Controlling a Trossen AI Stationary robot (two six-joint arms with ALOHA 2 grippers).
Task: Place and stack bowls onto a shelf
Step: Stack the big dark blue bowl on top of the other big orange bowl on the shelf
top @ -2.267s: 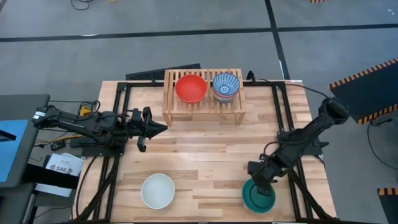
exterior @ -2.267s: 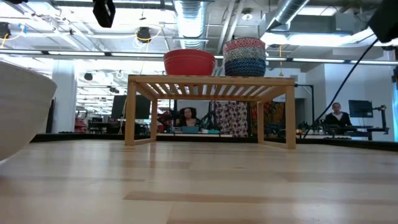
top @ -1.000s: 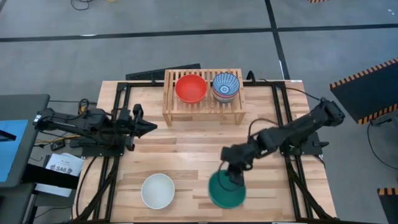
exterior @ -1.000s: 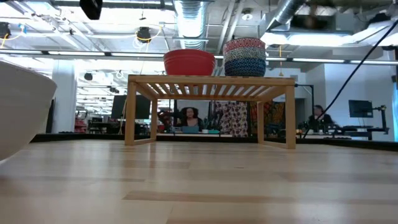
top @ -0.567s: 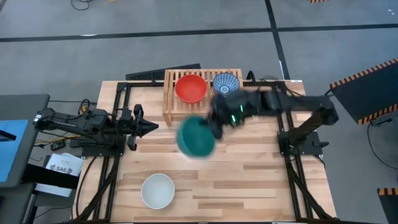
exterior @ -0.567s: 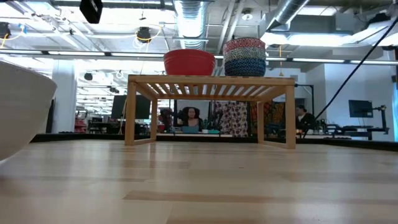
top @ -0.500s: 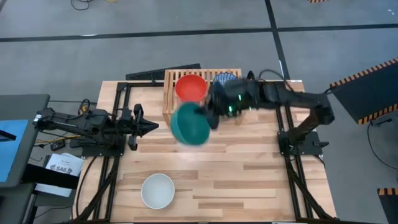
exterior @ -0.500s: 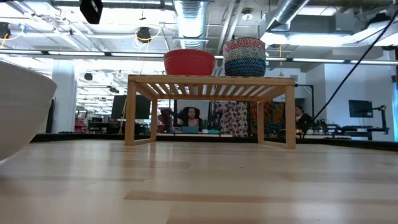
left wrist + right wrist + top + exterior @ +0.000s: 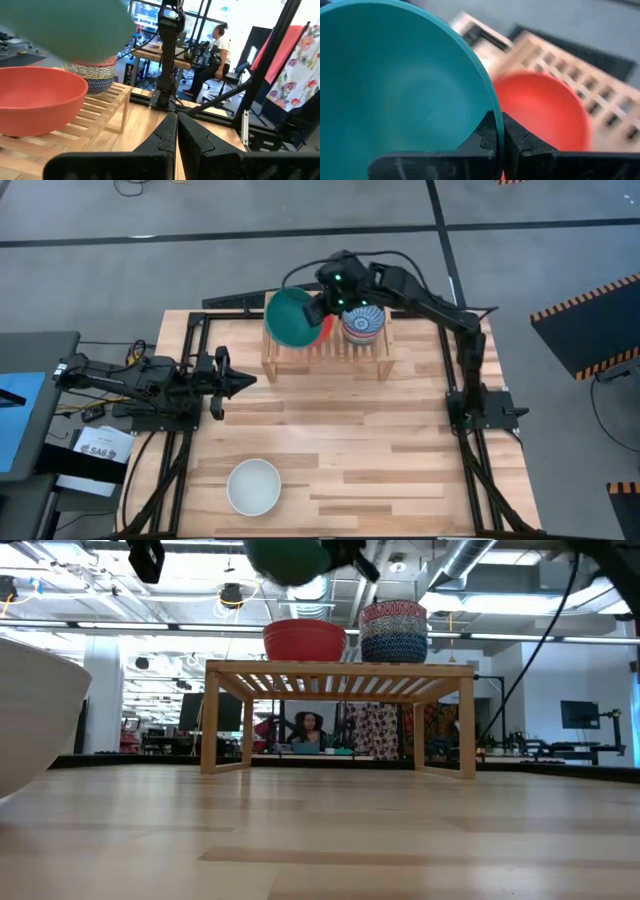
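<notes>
Pinching the empty teal bowl [image 9: 291,317] by its rim, the right claw [image 9: 318,310] holds it above the empty red bowl [image 9: 304,640] on the shelf [image 9: 300,358].

Right pincer [image 9: 322,308] clamped, arm stretched high at far edge; left pincer [image 9: 243,379] closed, arm also high.

A plank table [image 9: 330,440] carries a low wooden shelf [image 9: 325,352] and 1 white bowl [image 9: 253,486]. On the shelf sit a red bowl [image 9: 304,640] and a stack topped by a blue-striped bowl [image 9: 363,323].

teal bowl [image 9: 291,317], red bowl [image 9: 304,641], blue-striped bowl [image 9: 363,322], white bowl [image 9: 253,487], light-wood shelf [image 9: 325,358]
</notes>
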